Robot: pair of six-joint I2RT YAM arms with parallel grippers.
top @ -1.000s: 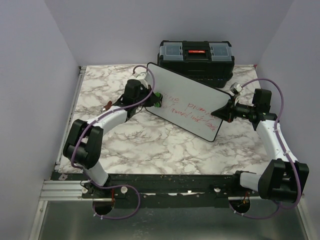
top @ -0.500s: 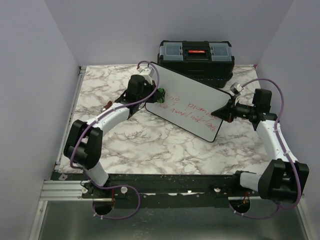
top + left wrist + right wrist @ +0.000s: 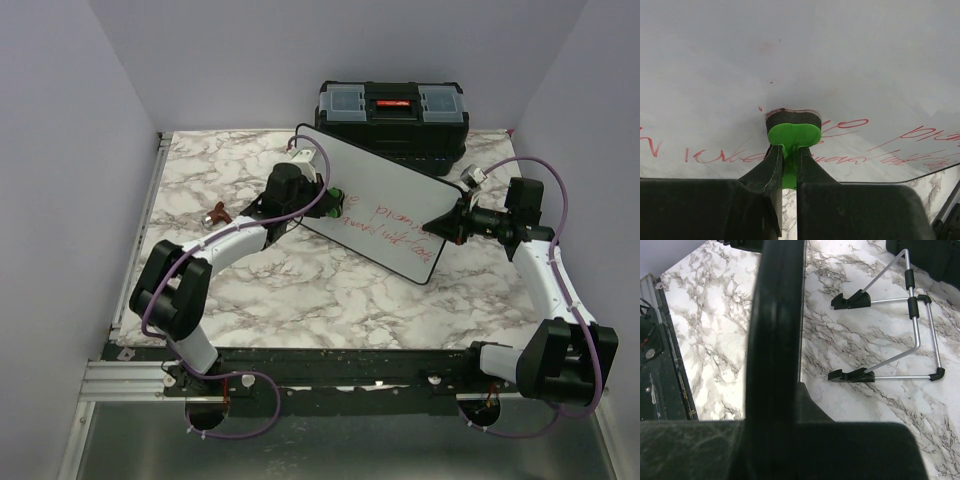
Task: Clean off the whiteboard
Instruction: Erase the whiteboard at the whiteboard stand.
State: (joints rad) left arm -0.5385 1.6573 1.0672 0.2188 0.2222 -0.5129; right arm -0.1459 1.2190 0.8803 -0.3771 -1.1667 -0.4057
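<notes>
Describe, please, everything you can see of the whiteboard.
The whiteboard is a glossy white rectangle with rounded corners and a thin black frame. It stands tilted on the table, askew before the toolbox. Two lines of red handwriting cross its lower half; the rest is blank. The left gripper presses a green eraser to its face; the right gripper clamps its right edge. A wire stand sits behind it.

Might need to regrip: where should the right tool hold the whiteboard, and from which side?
The whiteboard's thin right edge, from the right, one finger on each face. It is held clear of a wire stand, so that edge is free, and the eraser in the left tool works the left part.
</notes>
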